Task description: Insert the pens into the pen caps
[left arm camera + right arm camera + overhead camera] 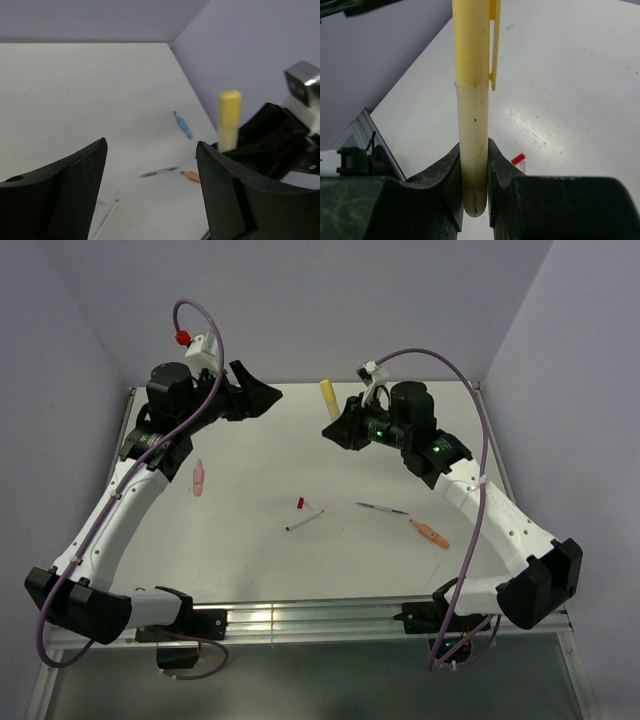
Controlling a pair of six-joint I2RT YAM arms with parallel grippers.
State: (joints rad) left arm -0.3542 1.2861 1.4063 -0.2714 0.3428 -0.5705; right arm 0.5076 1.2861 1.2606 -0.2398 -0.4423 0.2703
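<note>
Right hand (474,172) clamped on yellow pen (471,125), pen upright, yellow cap (470,40) on its top end, near worktop (250,550) far edge. Left hand (262,395) fingers apart, gripping nothing, over far half, a little left of centre. Pink pen (199,477) by left edge; red cap (300,503) and white stick (305,521) mid-worktop.

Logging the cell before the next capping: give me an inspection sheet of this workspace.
Surface: white table, no spills seen.
Job's things: yellow pen capped, in right gripper; pink pen, orange pen, white pen, grey pen, blue pen, red cap lying loose.
Clutter: nothing seen.
Grippers: left gripper open, empty; right gripper shut on yellow pen.
Cables: purple cables loop above both arms.
Surroundings: plain walls, metal rail at near edge.
</note>
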